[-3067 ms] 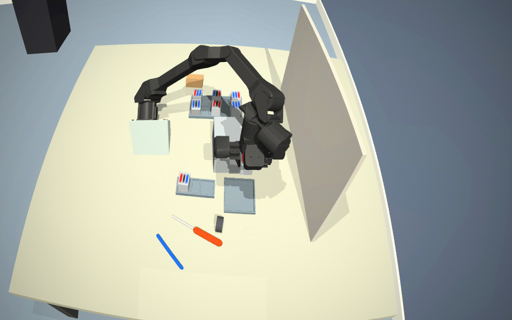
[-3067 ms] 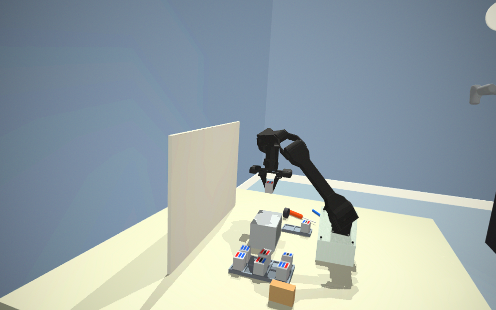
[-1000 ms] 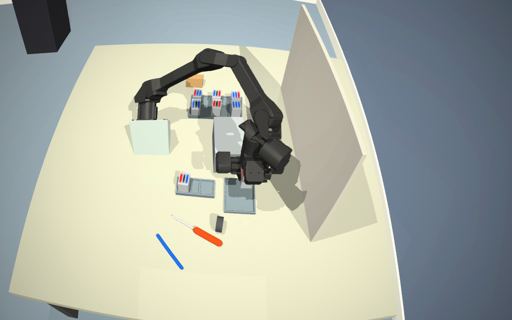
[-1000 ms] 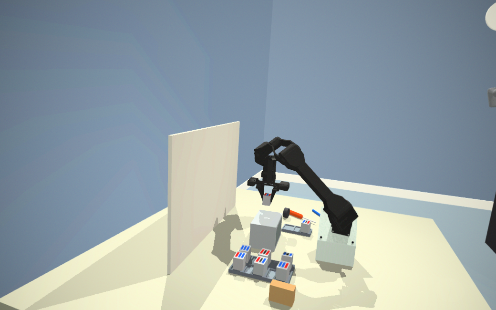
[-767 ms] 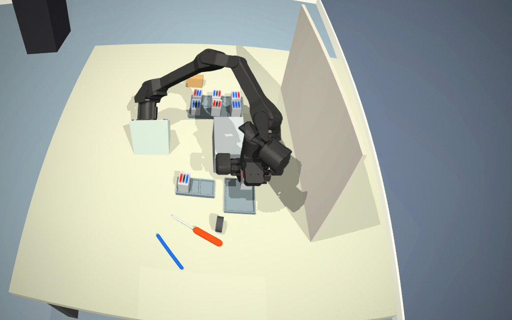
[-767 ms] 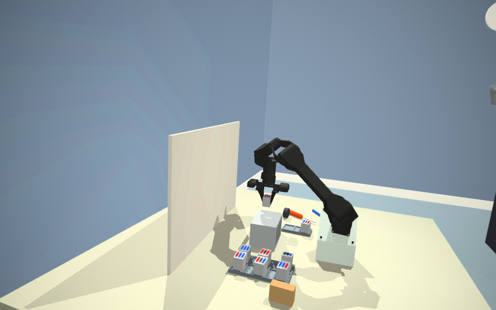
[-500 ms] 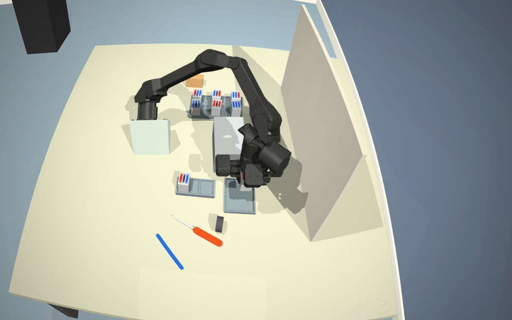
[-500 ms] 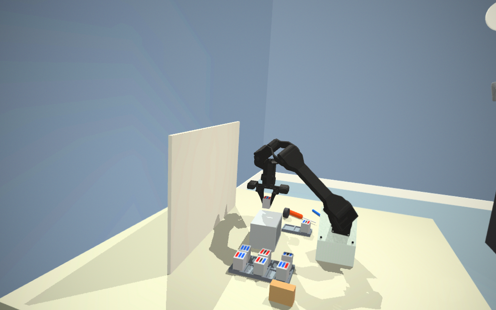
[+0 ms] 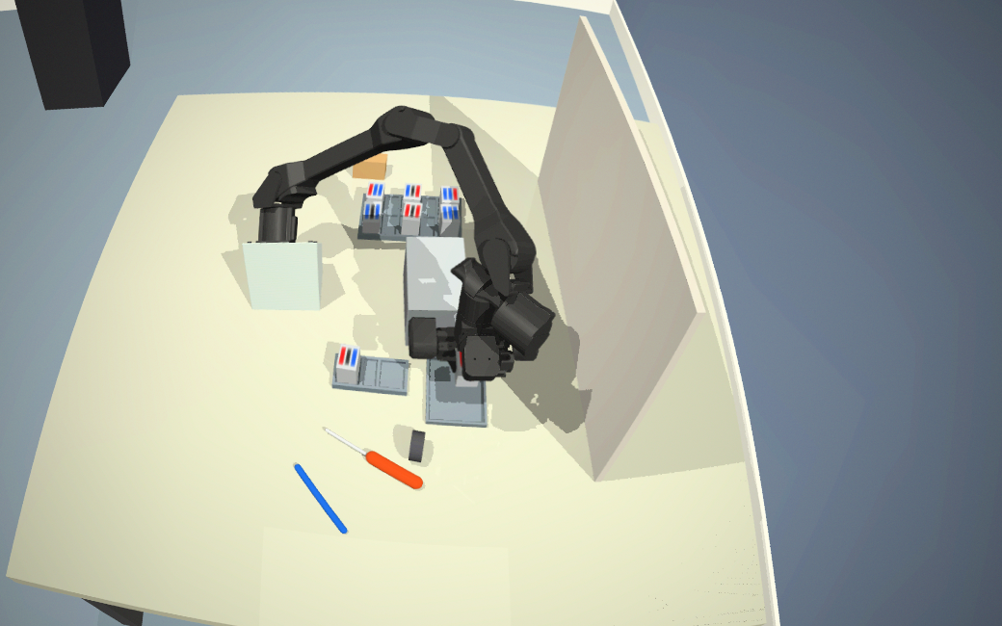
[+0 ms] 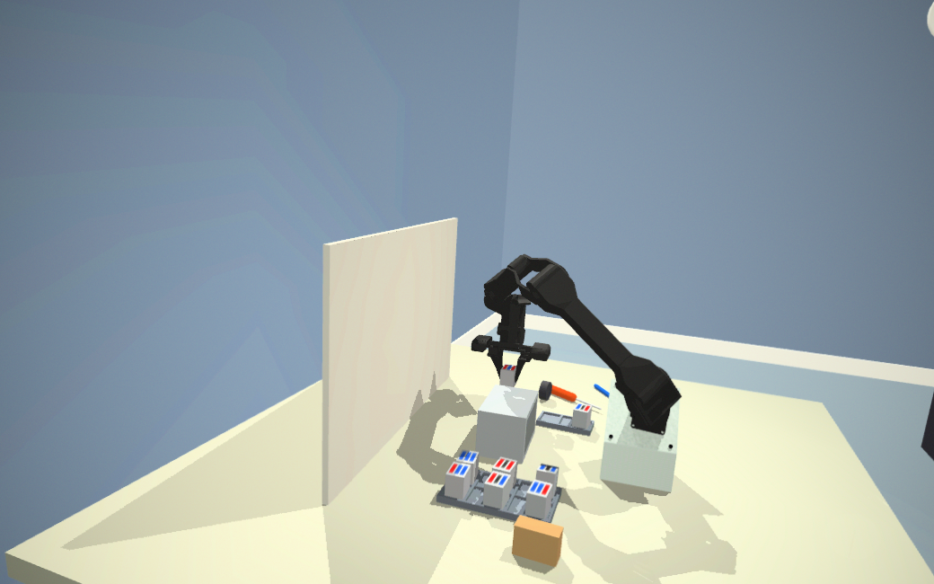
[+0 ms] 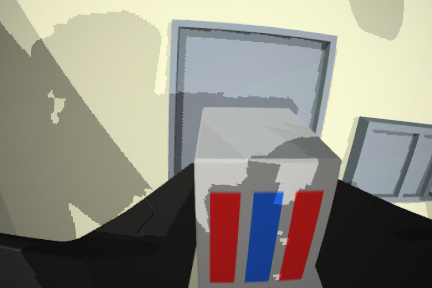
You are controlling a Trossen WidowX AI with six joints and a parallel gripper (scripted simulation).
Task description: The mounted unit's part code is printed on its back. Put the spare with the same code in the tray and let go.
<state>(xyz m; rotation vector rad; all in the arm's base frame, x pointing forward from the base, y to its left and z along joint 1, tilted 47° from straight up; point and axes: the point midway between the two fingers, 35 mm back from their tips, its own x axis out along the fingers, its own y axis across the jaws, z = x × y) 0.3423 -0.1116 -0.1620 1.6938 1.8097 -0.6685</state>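
My gripper (image 10: 506, 373) (image 11: 247, 174) is shut on a white-grey spare block (image 9: 466, 381) (image 10: 507, 376) (image 11: 265, 174) with red, blue and red bars on its top. The block is upright above the shallow grey tray (image 9: 456, 411) (image 11: 250, 64), over its end nearest the large grey box (image 9: 431, 272) (image 10: 504, 428). The box hides the tray in the exterior view. No code shows on the box's visible faces; I cannot tell whether it is the mounted unit. Several other barred spares stand in the back rack (image 9: 392, 216) (image 10: 481, 509).
A smaller holder (image 9: 385, 376) (image 10: 555, 420) (image 11: 390, 156) beside the tray has one red-black-blue block (image 9: 347, 365) (image 10: 581, 417). A tall panel (image 9: 614, 248) (image 10: 391, 348) stands on the other side. A black cylinder (image 9: 416, 446), screwdriver (image 9: 393, 469) and blue stick (image 9: 320, 498) lie beyond.
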